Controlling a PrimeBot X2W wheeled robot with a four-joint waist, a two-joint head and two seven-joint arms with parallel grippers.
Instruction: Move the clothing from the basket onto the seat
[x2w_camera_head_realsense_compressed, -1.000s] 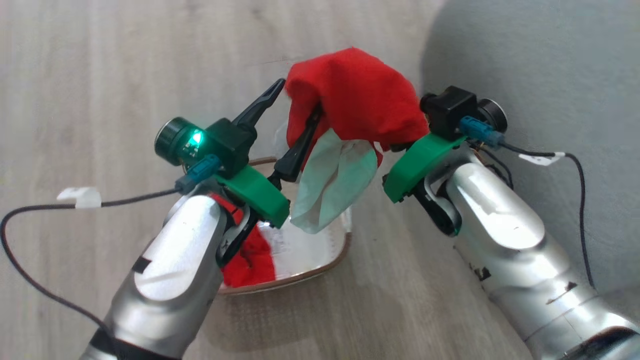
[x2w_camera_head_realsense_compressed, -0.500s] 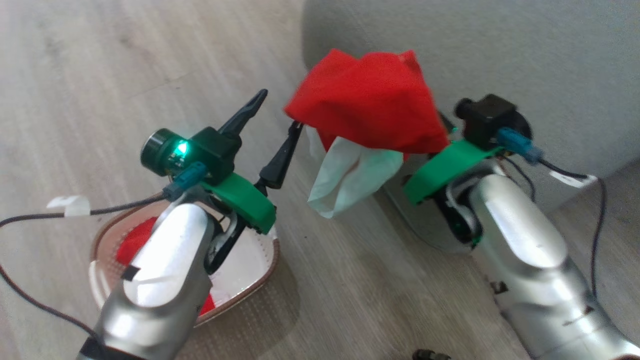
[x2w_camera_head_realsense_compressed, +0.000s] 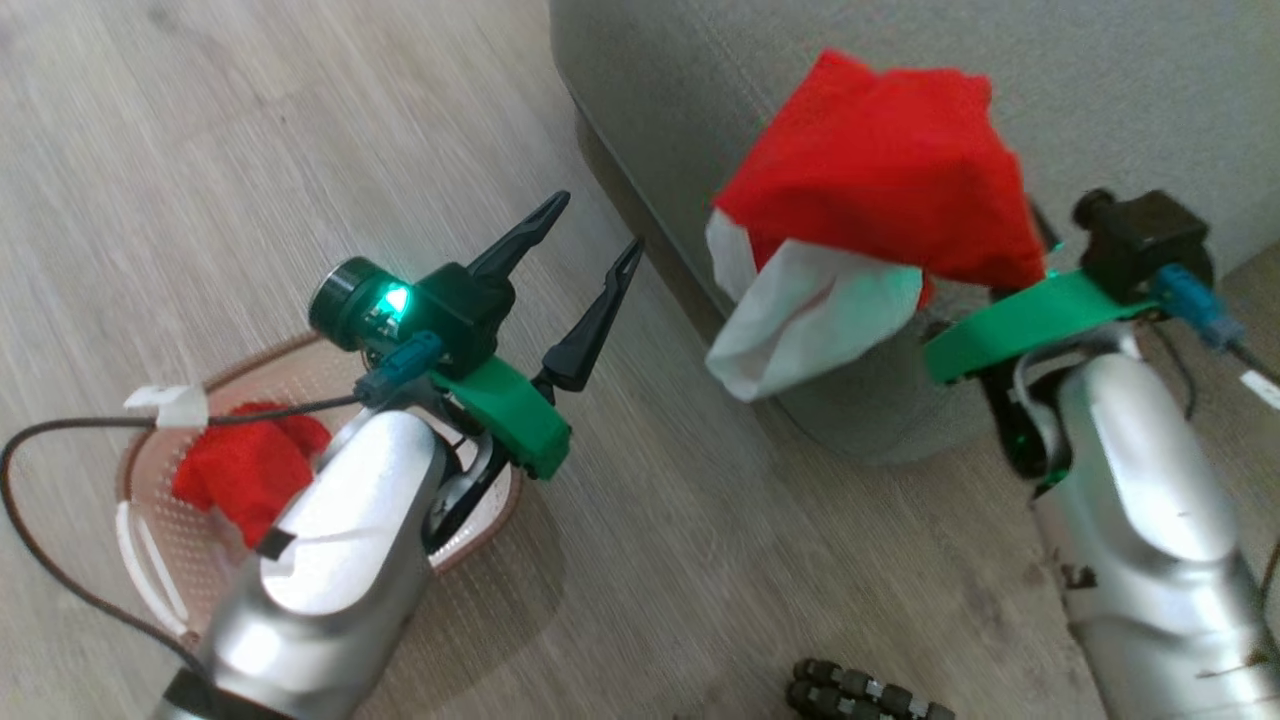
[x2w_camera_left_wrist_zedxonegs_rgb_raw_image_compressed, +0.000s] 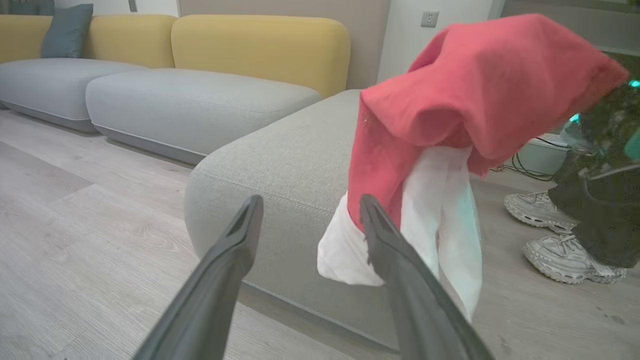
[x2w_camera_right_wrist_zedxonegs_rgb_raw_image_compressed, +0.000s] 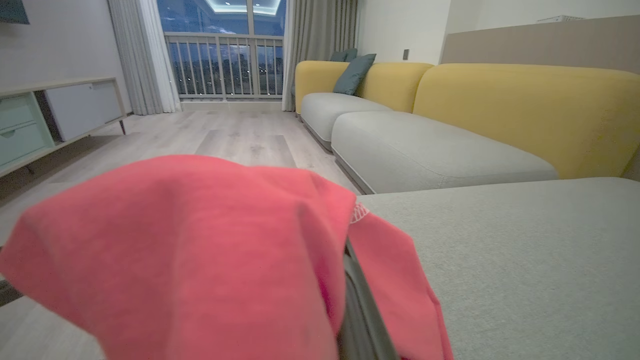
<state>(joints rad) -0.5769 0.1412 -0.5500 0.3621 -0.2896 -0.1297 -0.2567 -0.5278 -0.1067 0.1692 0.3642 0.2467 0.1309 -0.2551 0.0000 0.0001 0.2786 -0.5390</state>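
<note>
Pale wood-look floor (x2w_camera_head_realsense_compressed: 250, 150) runs up to the grey-green seat (x2w_camera_head_realsense_compressed: 700, 120), whose rounded corner fills the upper right of the head view. The right fingers (x2w_camera_right_wrist_zedxonegs_rgb_raw_image_compressed: 357, 305) are closed on the red-and-white garment (x2w_camera_head_realsense_compressed: 880, 190), which drapes over them and hangs in the air at that corner, its white part lowest and clear of the floor. The left fingers (x2w_camera_head_realsense_compressed: 590, 320) are spread wide and hold nothing, raised above the cream basket (x2w_camera_head_realsense_compressed: 150, 560) on the floor. A second red garment (x2w_camera_head_realsense_compressed: 245, 475) lies bunched inside the basket. A person's pale sneakers (x2w_camera_left_wrist_zedxonegs_rgb_raw_image_compressed: 565, 250) stand beyond the seat.
</note>
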